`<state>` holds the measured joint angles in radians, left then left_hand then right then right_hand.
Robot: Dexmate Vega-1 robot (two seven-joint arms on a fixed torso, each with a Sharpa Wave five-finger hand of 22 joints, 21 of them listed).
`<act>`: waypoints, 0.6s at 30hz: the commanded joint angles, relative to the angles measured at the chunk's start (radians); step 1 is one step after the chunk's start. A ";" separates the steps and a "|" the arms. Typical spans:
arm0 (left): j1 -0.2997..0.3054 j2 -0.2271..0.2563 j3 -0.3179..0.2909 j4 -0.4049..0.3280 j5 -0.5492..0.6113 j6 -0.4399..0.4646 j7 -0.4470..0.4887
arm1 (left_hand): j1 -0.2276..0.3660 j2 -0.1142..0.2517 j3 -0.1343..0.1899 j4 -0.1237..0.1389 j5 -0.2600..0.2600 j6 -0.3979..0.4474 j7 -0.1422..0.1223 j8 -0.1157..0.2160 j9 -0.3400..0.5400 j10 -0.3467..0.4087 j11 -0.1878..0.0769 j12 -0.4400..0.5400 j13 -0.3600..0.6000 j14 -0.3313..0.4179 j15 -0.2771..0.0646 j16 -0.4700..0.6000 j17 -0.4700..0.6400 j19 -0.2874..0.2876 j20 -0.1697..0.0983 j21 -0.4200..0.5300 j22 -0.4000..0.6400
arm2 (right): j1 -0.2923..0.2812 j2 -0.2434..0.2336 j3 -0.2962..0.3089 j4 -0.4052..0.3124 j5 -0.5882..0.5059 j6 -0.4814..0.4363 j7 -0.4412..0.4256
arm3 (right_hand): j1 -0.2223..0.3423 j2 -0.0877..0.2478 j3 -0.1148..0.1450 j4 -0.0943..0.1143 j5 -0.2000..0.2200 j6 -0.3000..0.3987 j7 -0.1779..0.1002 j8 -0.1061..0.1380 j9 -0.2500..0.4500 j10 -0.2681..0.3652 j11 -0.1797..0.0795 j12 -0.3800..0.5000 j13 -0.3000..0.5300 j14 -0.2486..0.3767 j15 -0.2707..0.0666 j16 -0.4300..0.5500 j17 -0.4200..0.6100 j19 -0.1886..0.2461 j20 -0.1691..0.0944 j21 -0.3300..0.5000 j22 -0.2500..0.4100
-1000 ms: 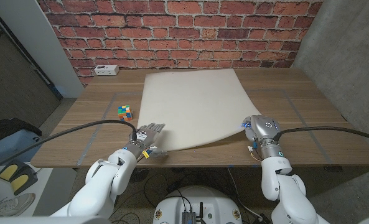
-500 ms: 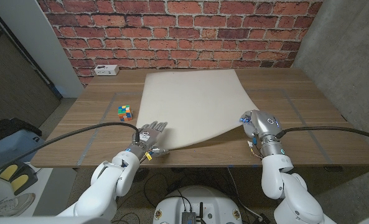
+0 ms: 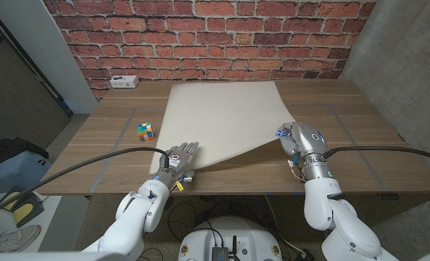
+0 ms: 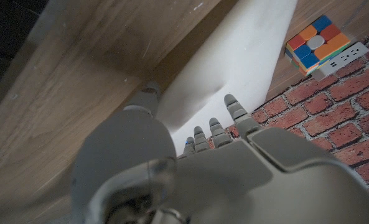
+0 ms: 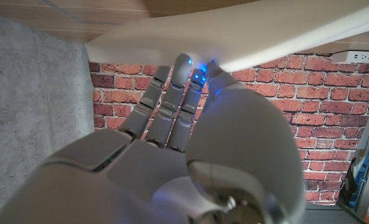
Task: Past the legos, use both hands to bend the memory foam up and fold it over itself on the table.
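A cream memory foam sheet (image 3: 225, 119) lies across the middle of the table. My right hand (image 3: 302, 145) holds its near right corner, fingers on top of the foam (image 5: 246, 34) and thumb under it, and that corner is raised off the wood. The near edge slopes down from there to my left hand (image 3: 177, 158) at the near left corner. In the left wrist view the foam (image 4: 234, 74) runs between the thumb and the fingers (image 4: 234, 112) of that hand, which is open at the corner low on the table.
A coloured puzzle cube (image 3: 146, 130) sits on the wood left of the foam, close to my left hand, and shows again as the cube (image 4: 315, 42). A white power strip (image 3: 123, 81) lies at the far left by the brick wall.
My right hand has risen and moved away from the near edge, lifting the foam's near right corner higher. My left hand has slid a little to the right at the near left corner.
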<state>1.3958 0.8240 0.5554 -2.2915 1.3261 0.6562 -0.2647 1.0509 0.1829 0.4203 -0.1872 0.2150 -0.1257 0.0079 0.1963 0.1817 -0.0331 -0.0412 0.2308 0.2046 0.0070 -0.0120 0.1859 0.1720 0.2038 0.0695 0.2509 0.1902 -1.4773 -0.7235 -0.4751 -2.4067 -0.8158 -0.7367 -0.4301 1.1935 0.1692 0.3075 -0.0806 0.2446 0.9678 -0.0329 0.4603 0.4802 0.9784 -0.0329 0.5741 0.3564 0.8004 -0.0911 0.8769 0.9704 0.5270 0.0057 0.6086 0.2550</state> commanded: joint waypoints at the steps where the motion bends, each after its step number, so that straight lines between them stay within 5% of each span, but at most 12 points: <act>1: -0.009 -0.044 0.025 0.036 0.079 0.041 0.031 | 0.181 0.014 0.113 0.000 0.023 0.059 -0.015 0.015 0.002 0.068 -0.020 0.025 0.002 0.065 -0.035 0.012 0.004 0.036 -0.040 0.025 0.015 | -0.016 -0.006 0.022 -0.008 0.034 -0.002 -0.054 | -0.002 -0.003 0.008 -0.002 0.007 0.015 0.025 0.008 0.007 0.000 0.004 0.165 0.250 0.007 -0.097 -0.003 0.011 -0.004 0.001 0.009 0.003; 5: 0.003 -0.064 0.013 0.046 0.061 0.050 0.108 | 0.284 0.019 0.162 0.013 0.021 0.163 -0.037 0.033 0.003 0.187 -0.039 0.063 0.001 0.170 -0.082 0.030 0.009 0.131 -0.088 0.089 0.031 | -0.033 -0.004 0.037 -0.009 0.051 -0.009 -0.073 | -0.003 -0.003 0.010 -0.004 0.007 0.014 0.025 0.008 0.010 -0.003 0.006 0.168 0.255 0.005 -0.095 -0.003 0.018 -0.006 0.001 0.011 0.002; 7: 0.013 -0.073 0.006 0.055 0.040 0.049 0.190 | 0.306 0.020 0.190 0.046 0.010 0.310 -0.042 0.066 0.005 0.325 -0.060 0.105 0.000 0.314 -0.105 0.064 0.014 0.230 -0.098 0.162 0.046 | -0.038 -0.004 0.038 -0.009 0.055 -0.014 -0.078 | -0.004 -0.003 0.012 -0.005 0.007 0.014 0.025 0.009 0.013 -0.004 0.008 0.171 0.259 0.005 -0.096 -0.004 0.022 -0.008 0.001 0.013 0.002; 10: 0.026 -0.074 -0.010 0.059 -0.009 0.030 0.306 | 0.251 0.020 0.212 0.126 -0.022 0.478 -0.033 0.092 0.007 0.484 -0.070 0.137 -0.006 0.484 -0.131 0.090 0.012 0.362 -0.110 0.267 0.057 | -0.045 -0.010 0.044 -0.007 0.066 -0.009 -0.087 | -0.006 -0.004 0.015 -0.006 0.007 0.015 0.025 0.011 0.016 -0.007 0.005 0.173 0.264 0.004 -0.096 -0.006 0.026 -0.010 0.001 0.016 0.002; 12: 0.032 -0.072 -0.016 0.059 -0.029 0.021 0.365 | 0.231 0.016 0.225 0.143 -0.031 0.544 -0.027 0.098 0.008 0.537 -0.100 0.140 -0.008 0.553 -0.140 0.095 0.010 0.409 -0.121 0.310 0.058 | -0.050 -0.012 0.046 -0.006 0.071 -0.009 -0.093 | -0.007 -0.004 0.017 -0.007 0.007 0.015 0.027 0.011 0.018 -0.008 0.006 0.173 0.265 0.005 -0.097 -0.008 0.028 -0.011 0.000 0.017 0.001; 16: 0.048 -0.071 -0.046 0.055 -0.130 -0.024 0.499 | 0.192 0.002 0.236 0.155 -0.039 0.627 -0.003 0.100 0.010 0.623 -0.096 0.147 -0.009 0.657 -0.148 0.098 0.005 0.470 -0.125 0.367 0.050 | -0.058 -0.019 0.051 -0.005 0.079 -0.006 -0.104 | -0.010 -0.005 0.020 -0.008 0.007 0.015 0.028 0.012 0.021 -0.010 0.004 0.173 0.264 0.004 -0.099 -0.011 0.034 -0.018 -0.001 0.019 0.001; 18: 0.053 -0.069 -0.058 0.055 -0.174 -0.047 0.553 | 0.165 -0.005 0.242 0.157 -0.041 0.670 0.006 0.097 0.011 0.682 -0.074 0.152 -0.009 0.729 -0.157 0.100 0.003 0.508 -0.134 0.403 0.043 | -0.061 -0.023 0.051 -0.004 0.080 -0.009 -0.107 | -0.013 -0.003 0.022 -0.008 0.006 0.014 0.024 0.010 0.020 -0.012 0.002 0.171 0.262 -0.001 -0.100 -0.014 0.038 -0.022 -0.003 0.020 0.000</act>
<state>1.4184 0.7629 0.5436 -2.2448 1.3086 0.6766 0.0011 1.2401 0.1834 0.6550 -0.0352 0.1766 0.4960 0.0018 0.2888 0.1895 0.5911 -0.1318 0.3739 0.1949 0.6682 -0.0598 0.2793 0.1762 0.6728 -0.0561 0.6174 0.2394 -1.5168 -0.7330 -0.4373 -2.4133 -0.7607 -0.7423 -0.5041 1.1870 0.1627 0.3216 -0.0889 0.2438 0.9648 -0.0264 0.4675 0.4997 0.9696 -0.0246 0.5814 0.3564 0.8003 -0.0911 0.8688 1.0021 0.5122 0.0020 0.6194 0.2552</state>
